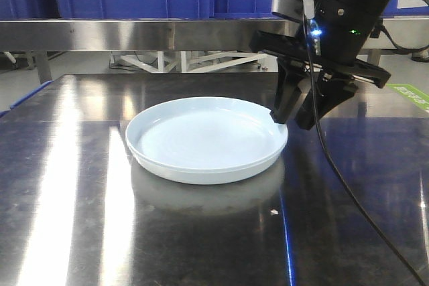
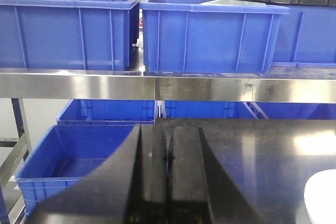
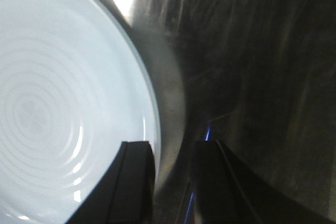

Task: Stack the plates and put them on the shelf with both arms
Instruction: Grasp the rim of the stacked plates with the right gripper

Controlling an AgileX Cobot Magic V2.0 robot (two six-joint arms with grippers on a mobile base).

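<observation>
The steel shelf (image 1: 134, 35), loaded with blue crates (image 2: 210, 35), runs behind the plates (image 1: 204, 138). The plates sit on the dark counter (image 1: 80, 232) below the shelf's front rail and appear nested as one stack, with a doubled rim showing at the near edge. The right gripper (image 1: 293, 120) is at the stack's right-hand rim, its fingers (image 3: 134, 182) spread astride it. The wrist view shows one finger over the plate's inside and the other outside above bare counter, the rim passing through the gap. Whether either finger touches the plate cannot be told. The round stack has no long axis, so only the rim edge matters, and the right arm is plainly the nearer. The left gripper (image 2: 169, 132), fingers pressed together on nothing, hangs well to the stack's left and faces the shelf, with only a sliver of plate in its view. A pinch on the right rim looks to be the step in hand. The left arm is not yet set for its side of the lift.
</observation>
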